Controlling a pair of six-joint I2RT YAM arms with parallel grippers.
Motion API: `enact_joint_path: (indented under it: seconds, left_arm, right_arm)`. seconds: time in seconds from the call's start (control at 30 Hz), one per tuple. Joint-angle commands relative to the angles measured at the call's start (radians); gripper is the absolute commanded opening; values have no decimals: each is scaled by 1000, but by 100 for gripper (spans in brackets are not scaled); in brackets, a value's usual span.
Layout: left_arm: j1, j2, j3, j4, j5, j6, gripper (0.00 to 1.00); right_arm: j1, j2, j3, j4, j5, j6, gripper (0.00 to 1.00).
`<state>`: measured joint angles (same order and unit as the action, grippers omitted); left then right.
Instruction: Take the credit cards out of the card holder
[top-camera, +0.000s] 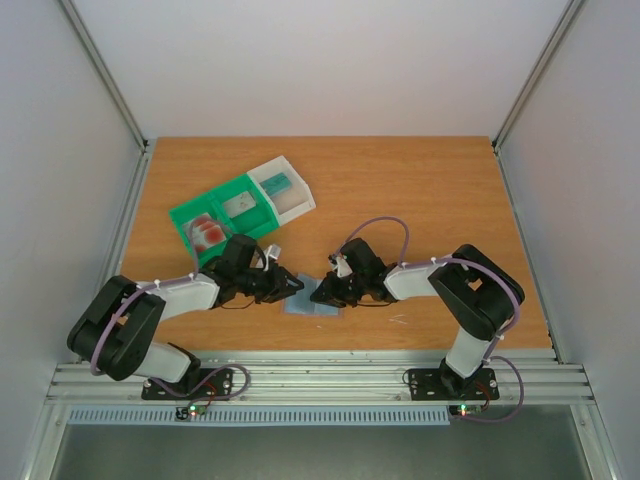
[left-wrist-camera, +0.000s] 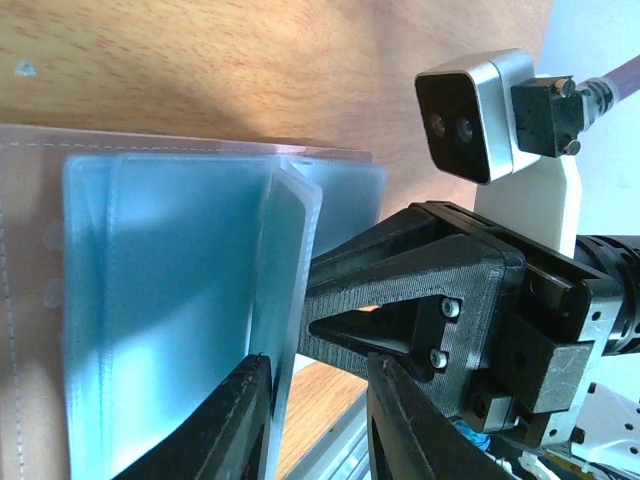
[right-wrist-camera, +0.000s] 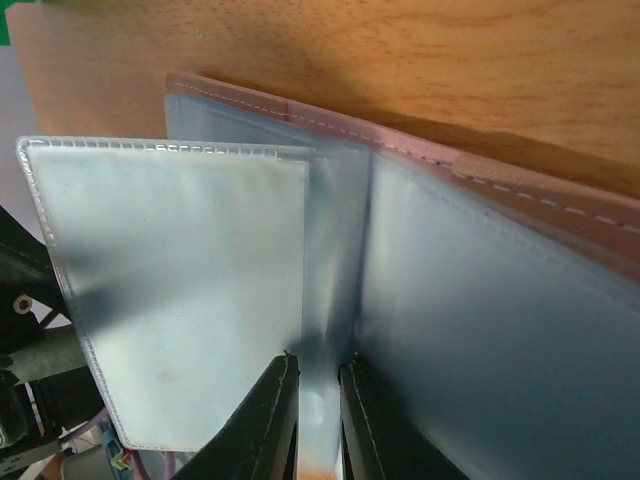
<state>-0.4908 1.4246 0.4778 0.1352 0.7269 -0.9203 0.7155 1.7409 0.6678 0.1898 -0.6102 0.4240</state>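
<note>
The blue-grey card holder (top-camera: 312, 305) lies open on the table between both grippers, its clear sleeve leaves fanned up. In the left wrist view one leaf (left-wrist-camera: 285, 270) stands on edge against one finger of my left gripper (left-wrist-camera: 318, 362), and a gap shows to the other finger: open. My right gripper (right-wrist-camera: 318, 362) straddles the sleeve fold (right-wrist-camera: 335, 250) with its fingers a narrow gap apart. From above, the left gripper (top-camera: 290, 288) and right gripper (top-camera: 325, 292) face each other over the holder. Credit cards lie in the green-and-white tray: red-blotched ones (top-camera: 208, 232) and a teal one (top-camera: 278, 184).
The compartment tray (top-camera: 230, 190) sits behind the left arm at the back left of the wooden table (top-camera: 420, 200). Metal frame posts and white walls close in the sides. The right arm's wrist camera (left-wrist-camera: 480, 115) hangs close in front of the left gripper.
</note>
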Motion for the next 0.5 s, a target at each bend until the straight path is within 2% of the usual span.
enact_joint_path:
  seconds: [0.0,0.17,0.47]
  left_arm:
    - [-11,-9,10,61,20,-15,28]
    - [-26,8,19,80,23,-29,29]
    - [-66,62,53,107,13,-50,31]
  right_arm:
    - [2,-24,-15,-54,46,1,15]
    - [2,-56,-19,-76,61,-10,16]
    - [0,-179,-53,-140,146,-46,25]
